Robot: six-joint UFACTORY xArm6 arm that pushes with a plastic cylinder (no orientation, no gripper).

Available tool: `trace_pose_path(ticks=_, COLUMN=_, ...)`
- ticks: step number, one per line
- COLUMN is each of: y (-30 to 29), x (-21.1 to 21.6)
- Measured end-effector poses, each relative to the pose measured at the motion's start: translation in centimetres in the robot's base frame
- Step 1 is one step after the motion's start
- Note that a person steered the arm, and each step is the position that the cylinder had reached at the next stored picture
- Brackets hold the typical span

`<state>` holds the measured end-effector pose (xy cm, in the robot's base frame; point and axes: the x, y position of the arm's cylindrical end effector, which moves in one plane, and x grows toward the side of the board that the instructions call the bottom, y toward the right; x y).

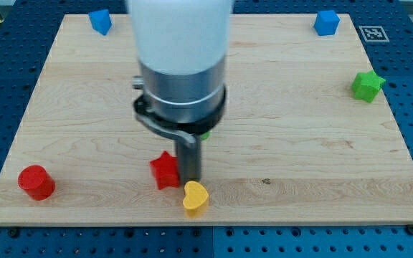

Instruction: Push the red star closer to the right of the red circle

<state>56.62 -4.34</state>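
Seven blocks sat on the wooden worktop (300,143), and the action was down at the view's bottom. My tip (191,178) stood right against the red star (165,170), on the star's right side as the view shows it, touching or as good as touching. No claw was on this arm at all, just the bare rod, so there was nothing to release or clench.

Over at the view's far left, near the bottom corner, the red circle (36,182) waited, well apart from the star, with bare board between them. So the star had plenty of ground to cover leftward!

Trouble spots? Just below my tip lay the yellow heart (195,198), very near the rod and close to the star's lower right. Any downward drift could have clipped it and dragged it along. A push off the star's middle could have spun it and let it slip past the rod. Too long a shove could have knocked the circle toward the worktop's edge.

Two blue blocks, one at top left (100,21) and one at top right (326,22), and a green star (367,85) stayed well clear; a sliver of green (205,133) peeked out behind the arm, too hidden to name.
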Motion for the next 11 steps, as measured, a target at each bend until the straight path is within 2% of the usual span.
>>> trace_pose_path(ticks=2, y=-5.1, x=-2.7)
trace_pose_path(ticks=5, y=-10.7, x=-2.7)
trace_pose_path(ticks=11, y=-13.4, x=-2.3)
